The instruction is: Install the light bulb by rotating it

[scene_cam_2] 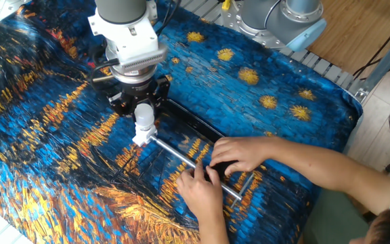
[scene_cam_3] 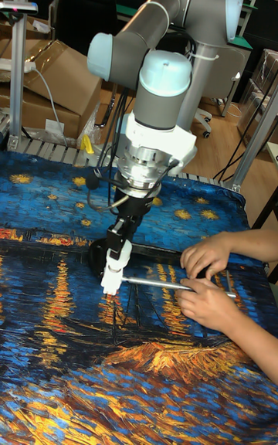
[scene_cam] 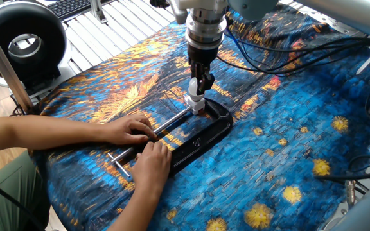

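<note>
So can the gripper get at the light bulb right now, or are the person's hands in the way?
Probably yes. The gripper already sits straight above the light bulb with its fingers down around it, while both of the person's hands rest farther along the black clamp, apart from the bulb.

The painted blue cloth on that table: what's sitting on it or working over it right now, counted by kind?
Light bulb: 1, held in the tool
White socket base: 1, under the bulb
Black C-clamp: 1, with a metal screw rod
Human hands: 2, one and the other on the clamp
Robot arm: 1
Total: 6
</note>
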